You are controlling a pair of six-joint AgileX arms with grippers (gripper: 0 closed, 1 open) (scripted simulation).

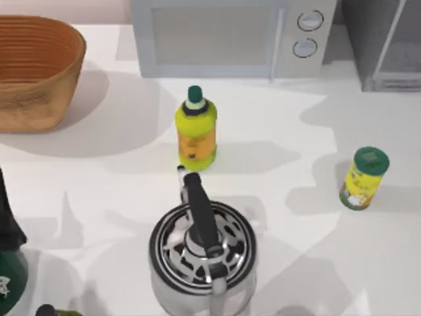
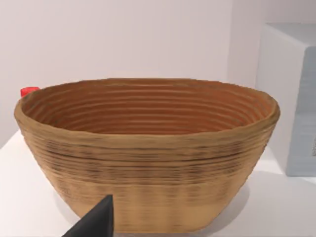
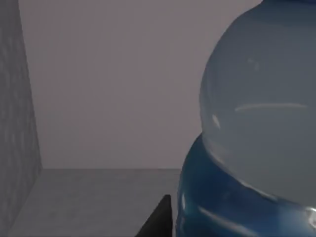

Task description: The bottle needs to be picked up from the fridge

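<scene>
1. White surface [image 1: 276,131] seen from above: microwave [image 1: 223,36] at the back, fridge [image 1: 385,43] in the back right corner, basket [image 1: 36,69] at the left, yellow-green bottle [image 1: 196,128] mid-surface, kettle [image 1: 202,253] at the front, yellow canister [image 1: 364,178] at the right.

2. Left wrist view: faces the basket [image 2: 148,153] up close, with a dark fingertip [image 2: 96,219] of the left gripper at the edge. Looks parked near the basket; cannot tell whether open or closed.

3. Right wrist view: looks into the grey fridge interior [image 3: 98,98], with the bottle [image 3: 252,138] very close, standing on the fridge floor. One dark fingertip [image 3: 160,219] just beside its base. Cannot tell whether the right gripper is open, closed or gripping.

4. Step in hand, judged: final approach or grasp inside the fridge.

5. Next move calls for a firm closure round the body, then a straight pull out past the door frame.
</scene>
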